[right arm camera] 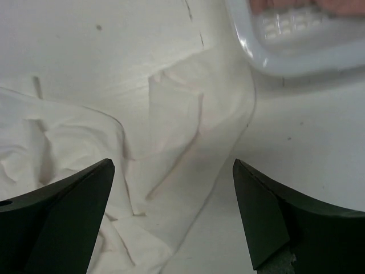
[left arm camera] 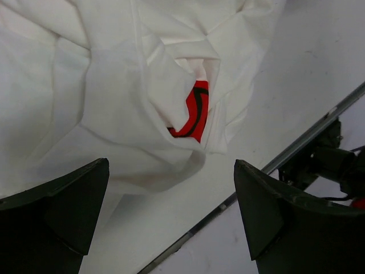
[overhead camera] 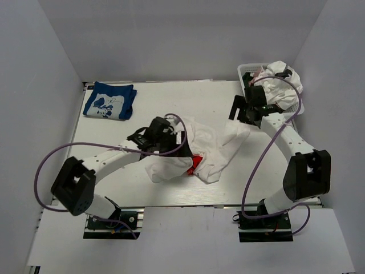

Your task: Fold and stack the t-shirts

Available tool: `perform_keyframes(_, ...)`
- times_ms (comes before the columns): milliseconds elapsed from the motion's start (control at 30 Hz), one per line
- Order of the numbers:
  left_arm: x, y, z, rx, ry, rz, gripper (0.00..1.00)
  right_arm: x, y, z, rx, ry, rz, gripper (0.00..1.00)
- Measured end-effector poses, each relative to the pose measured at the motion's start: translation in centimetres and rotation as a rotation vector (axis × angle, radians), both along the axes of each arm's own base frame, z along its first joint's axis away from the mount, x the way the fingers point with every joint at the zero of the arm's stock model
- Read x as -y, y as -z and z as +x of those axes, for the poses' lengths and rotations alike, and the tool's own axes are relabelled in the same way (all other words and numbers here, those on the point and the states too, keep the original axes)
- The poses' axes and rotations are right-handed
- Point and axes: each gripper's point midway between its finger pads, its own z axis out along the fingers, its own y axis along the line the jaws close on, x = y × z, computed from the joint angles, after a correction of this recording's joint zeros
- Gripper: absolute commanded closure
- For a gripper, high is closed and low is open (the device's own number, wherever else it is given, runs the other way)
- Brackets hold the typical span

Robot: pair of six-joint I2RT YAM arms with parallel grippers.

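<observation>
A large white t-shirt (overhead camera: 214, 145) lies crumpled in the middle of the table, a bit of its red logo print (overhead camera: 195, 164) showing near the front. My left gripper (overhead camera: 166, 130) is open and empty above its left part; the left wrist view shows the cloth (left arm camera: 102, 103) and the red print (left arm camera: 194, 111) beyond the open gripper (left arm camera: 171, 217). My right gripper (overhead camera: 242, 111) is open and empty over the shirt's right sleeve (right arm camera: 171, 142). A folded blue t-shirt with a white graphic (overhead camera: 109, 101) lies at the back left.
A white mesh basket (overhead camera: 246, 71) stands at the back right with a white tee (overhead camera: 279, 85) and a pink one (overhead camera: 258, 73) in it; its rim shows in the right wrist view (right arm camera: 296, 54). The table's front edge (left arm camera: 296, 145) is close to the shirt.
</observation>
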Motion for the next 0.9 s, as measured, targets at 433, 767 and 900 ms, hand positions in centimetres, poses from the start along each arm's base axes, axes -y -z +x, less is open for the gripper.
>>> perform_keyframes(433, 3.1, 4.8, 2.4, 0.002, -0.061, 0.257, 1.0, 1.0, 10.3, -3.5, -0.24, 0.147, 0.019, 0.1)
perform_keyframes(767, -1.7, 1.0, 1.7, 0.123, -0.193, 0.294, 1.0, 0.6, 14.4, -2.7, -0.3, 0.25, 0.061, 0.18)
perform_keyframes(900, -3.5, -2.1, 1.0, 0.197, -0.245, 0.24, 1.0, 1.1, 15.2, -2.9, -0.29, 0.277, 0.048, 0.73)
